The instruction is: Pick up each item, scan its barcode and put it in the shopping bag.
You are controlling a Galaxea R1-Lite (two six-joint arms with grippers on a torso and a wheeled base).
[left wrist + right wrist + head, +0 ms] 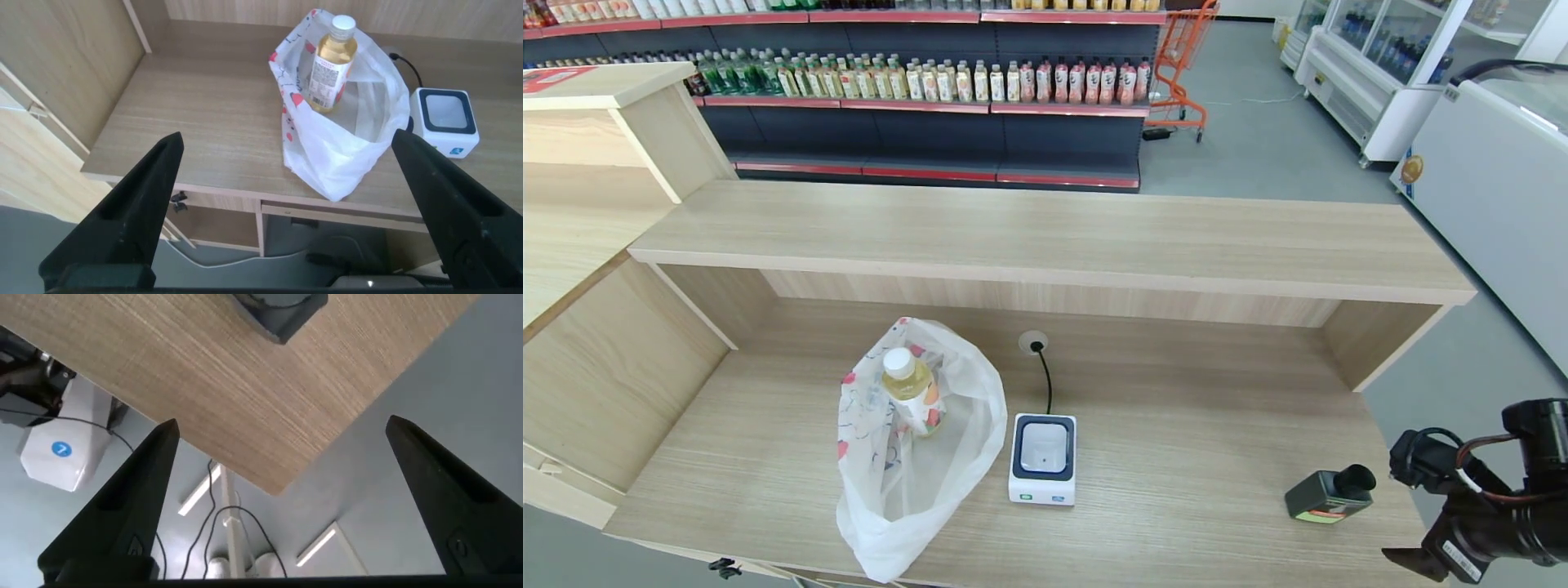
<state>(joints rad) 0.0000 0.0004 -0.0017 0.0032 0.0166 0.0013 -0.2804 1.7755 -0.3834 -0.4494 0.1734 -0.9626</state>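
- Off the near edge of the counter (1176,523), the left gripper (286,143) hangs with its fingers spread wide and nothing between them, looking across at the shopping bag (874,523).
- Beyond the counter's right near corner, the right gripper (282,426) is likewise wide apart and empty. It sits near the last loose item but does not touch it.
- That item, a small dark container (1327,494) with a black cap, stands upright on the counter near the right edge, well apart from the bag. It looks neither scanned nor bagged.
- Further in on the left, the bag stands open on the counter with a bottle (913,392) of yellowish drink upright inside it, so one item seems dealt with.
- Just beside the bag on its right stands the white scanner (1043,457) with its window facing up. Its black cable (1045,380) runs back to a hole in the counter.
- My judgement is that the task is about half done. What remains is to grasp the dark container, most likely with the right arm, show its barcode to the scanner, and drop it into the bag.
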